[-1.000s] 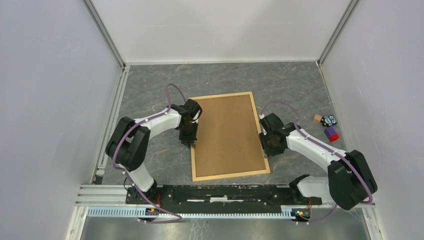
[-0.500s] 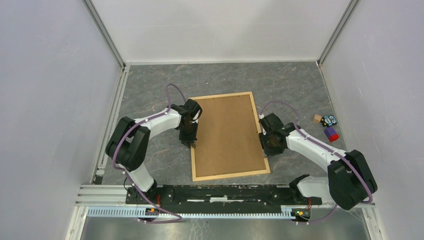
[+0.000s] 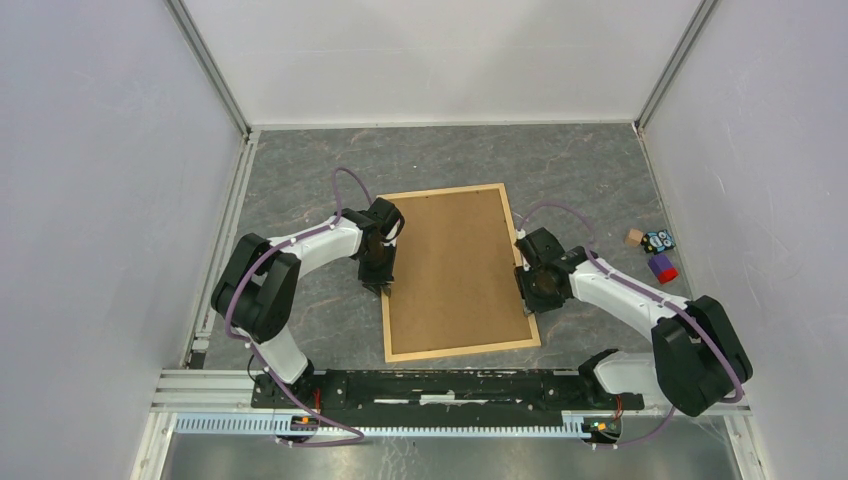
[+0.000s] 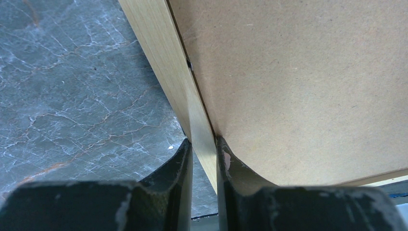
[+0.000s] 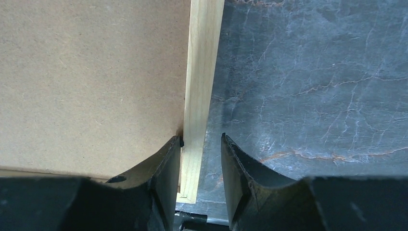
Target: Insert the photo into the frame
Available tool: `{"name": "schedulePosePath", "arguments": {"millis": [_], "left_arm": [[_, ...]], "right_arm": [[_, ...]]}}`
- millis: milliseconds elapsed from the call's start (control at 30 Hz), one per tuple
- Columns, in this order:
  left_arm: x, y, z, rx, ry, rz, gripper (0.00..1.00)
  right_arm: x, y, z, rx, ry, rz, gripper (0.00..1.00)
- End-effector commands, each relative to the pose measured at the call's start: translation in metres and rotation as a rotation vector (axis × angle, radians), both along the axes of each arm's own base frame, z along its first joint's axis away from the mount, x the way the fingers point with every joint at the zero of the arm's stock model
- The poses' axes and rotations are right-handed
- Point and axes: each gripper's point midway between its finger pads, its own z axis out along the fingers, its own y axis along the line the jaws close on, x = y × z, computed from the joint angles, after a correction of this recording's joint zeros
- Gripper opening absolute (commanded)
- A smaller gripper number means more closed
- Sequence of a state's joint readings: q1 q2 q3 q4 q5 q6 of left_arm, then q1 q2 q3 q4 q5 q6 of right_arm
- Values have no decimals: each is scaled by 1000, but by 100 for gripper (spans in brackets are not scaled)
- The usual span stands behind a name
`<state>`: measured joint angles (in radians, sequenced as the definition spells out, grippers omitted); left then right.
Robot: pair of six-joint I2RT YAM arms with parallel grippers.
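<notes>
- While I stood watching, the frame (image 3: 465, 349) lay flat in the centre of the overhead view on the grey marbled table (image 3: 300, 170), with its long sides running up the picture at a slight tilt.
- Inside its light wood strips sat a plain brown board (image 3: 455, 265) that filled the opening edge to edge. The frame held nothing else I could see, and the photo was hidden from me.
- The left gripper (image 4: 202, 150) was at the frame's left strip, a little below mid-height. Its fingers were narrow and pinched on that strip, one on the table side and one on the board side.
- The right gripper (image 5: 201, 144) straddled the right strip toward the lower right corner, its jaws partly apart. The inner finger sat against the strip's inner edge, and the outer finger stood off the wood with bare table showing between.
- A few small toys (image 3: 655, 250) sat at the right edge of the overhead view, well apart from the frame.
</notes>
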<state>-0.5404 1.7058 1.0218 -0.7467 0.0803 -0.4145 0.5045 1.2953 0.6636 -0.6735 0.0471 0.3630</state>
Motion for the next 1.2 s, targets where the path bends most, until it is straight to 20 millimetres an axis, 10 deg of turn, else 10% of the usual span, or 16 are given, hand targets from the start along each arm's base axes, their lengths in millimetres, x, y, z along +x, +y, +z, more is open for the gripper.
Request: {"name": "schedulePosePath", "arguments": {"millis": [0, 167, 1167], "left_arm": [[-20, 24, -22, 127, 71, -31, 2], [-20, 25, -22, 130, 72, -31, 2], [-21, 25, -24, 132, 79, -34, 2]], "right_arm": [[0, -14, 4, -80, -1, -9, 42], [10, 2, 25, 1, -48, -9, 42], [-4, -23, -11, -130, 20, -28, 41]]}}
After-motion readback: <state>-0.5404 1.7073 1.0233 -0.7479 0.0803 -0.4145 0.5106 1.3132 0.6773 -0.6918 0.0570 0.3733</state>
